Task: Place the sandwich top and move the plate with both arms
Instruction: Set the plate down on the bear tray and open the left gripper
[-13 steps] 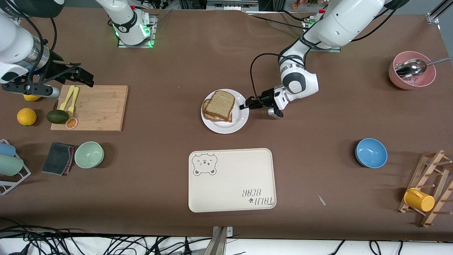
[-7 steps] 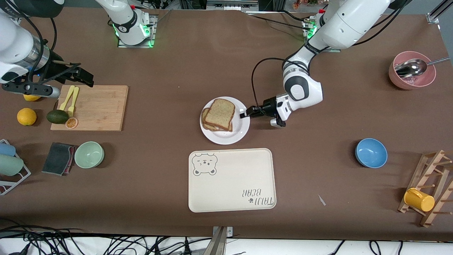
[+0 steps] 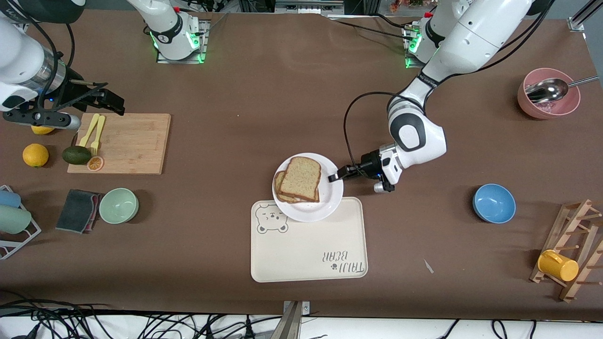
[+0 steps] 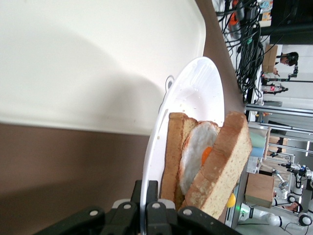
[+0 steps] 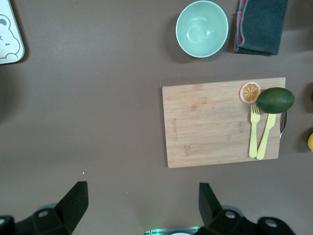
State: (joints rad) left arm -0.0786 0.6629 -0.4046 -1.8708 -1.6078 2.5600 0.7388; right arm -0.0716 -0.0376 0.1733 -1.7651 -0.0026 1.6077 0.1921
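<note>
1. A brown tabletop [image 3: 226,226] held a cream tray [image 3: 308,254]
2. The plate [image 3: 330,207] sat partly over the tray's edge, with the sandwich top [image 3: 301,178] on the egg slice
3. The left end effector [image 3: 335,177] pinched the plate's rim
4. The right end effector [image 3: 110,101] waited, spread wide, above the cutting board [image 3: 132,141]
5. Best to keep the plate level and go slowly, so the bread would not slide off

Front view: high, faces robot bases, whole table. Left wrist: close on plate [image 4: 195,98] rim. Right wrist: straight down over cutting board [image 5: 220,122]; tray [image 3: 308,245] shared by all
</note>
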